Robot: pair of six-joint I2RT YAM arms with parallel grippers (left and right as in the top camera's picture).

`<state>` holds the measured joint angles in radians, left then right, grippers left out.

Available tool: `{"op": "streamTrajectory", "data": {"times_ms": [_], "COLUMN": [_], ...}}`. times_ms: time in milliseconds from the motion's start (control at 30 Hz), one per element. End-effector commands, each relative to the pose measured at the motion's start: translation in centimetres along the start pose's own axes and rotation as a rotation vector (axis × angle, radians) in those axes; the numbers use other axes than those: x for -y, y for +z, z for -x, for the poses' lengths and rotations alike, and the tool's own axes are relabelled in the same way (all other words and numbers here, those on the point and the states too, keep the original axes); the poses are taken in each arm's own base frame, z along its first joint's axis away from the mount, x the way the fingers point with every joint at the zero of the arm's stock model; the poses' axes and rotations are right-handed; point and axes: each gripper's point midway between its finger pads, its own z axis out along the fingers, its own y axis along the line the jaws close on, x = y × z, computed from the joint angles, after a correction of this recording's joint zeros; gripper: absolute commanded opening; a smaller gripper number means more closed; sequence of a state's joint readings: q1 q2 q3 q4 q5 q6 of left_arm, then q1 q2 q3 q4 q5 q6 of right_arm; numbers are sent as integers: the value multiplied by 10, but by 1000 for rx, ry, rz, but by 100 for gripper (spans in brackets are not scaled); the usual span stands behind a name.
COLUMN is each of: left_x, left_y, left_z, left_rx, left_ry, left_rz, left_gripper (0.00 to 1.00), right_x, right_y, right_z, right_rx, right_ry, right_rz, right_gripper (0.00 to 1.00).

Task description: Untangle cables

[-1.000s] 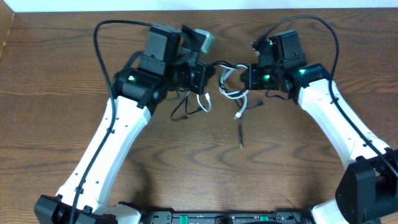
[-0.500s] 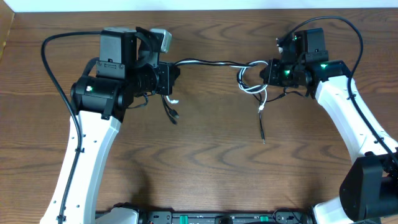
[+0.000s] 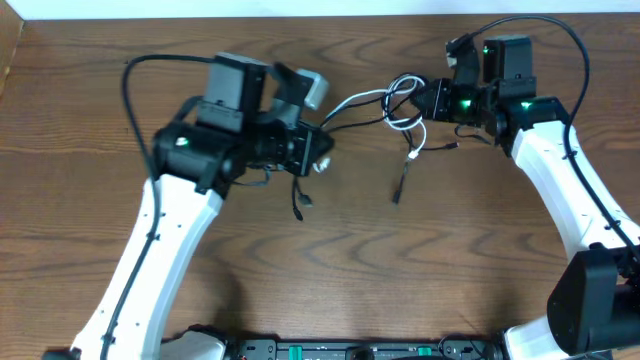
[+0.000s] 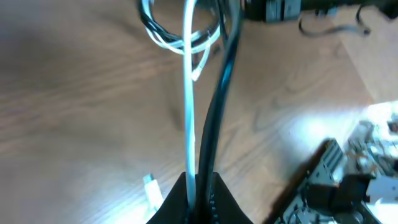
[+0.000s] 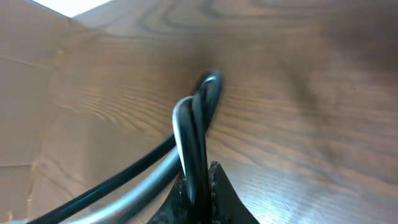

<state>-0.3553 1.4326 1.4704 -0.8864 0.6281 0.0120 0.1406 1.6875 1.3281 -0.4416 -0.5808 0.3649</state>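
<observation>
Cables [image 4: 188, 124] — one black, one white, thin, limp, light — stretch over the desk [image 3: 330, 260] from the left hand [image 3: 316, 150], pinching both strands, to the right hand [image 3: 432, 100], clamped on their tangled loops; likely best gripped beside that knot.

My counter [image 3: 330, 270] was brown wood with a wavy grain and filled nearly the whole overhead frame. A pale strip ran along its top edge, and a black rail [image 3: 360, 350] lay along its bottom edge at centre. Of the cables [image 3: 362, 97], only loose ends hung toward the wood: a black tail [image 3: 399, 190] right of centre and a shorter dark tail [image 3: 299, 205] left of centre. I could not tell whether either touched the surface. Glare brightened the wood low in my left wrist view.
</observation>
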Motion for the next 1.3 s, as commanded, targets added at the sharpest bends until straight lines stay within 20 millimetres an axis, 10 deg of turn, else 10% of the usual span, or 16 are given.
{"op": "streamTrajectory", "data": {"times_ms": [0, 400, 533, 867, 1067, 1267], "left_x": [0, -35, -41, -69, -107, -118], "left_y": [23, 94, 90, 59, 43, 35], "left_z": [-2, -7, -1, 9, 0, -3], "left_rx": [-58, -156, -129, -68, -81, -80], "left_ry": [12, -32, -29, -92, -169, -204], "left_rz": [-29, -34, -17, 36, 154, 171], "left_gripper": [7, 7, 10, 61, 62, 61], "right_x": [-21, -41, -11, 49, 73, 78], "right_y": [-8, -47, -54, -69, -73, -28], "right_z": [-1, 5, -4, -39, -66, -102], "right_rx": [-12, 54, 49, -37, -140, -317], "right_ry": [12, -26, 24, 43, -66, -172], "right_rz": [99, 66, -117, -517, -777, -808], "right_gripper": [1, 1, 1, 1, 1, 1]}}
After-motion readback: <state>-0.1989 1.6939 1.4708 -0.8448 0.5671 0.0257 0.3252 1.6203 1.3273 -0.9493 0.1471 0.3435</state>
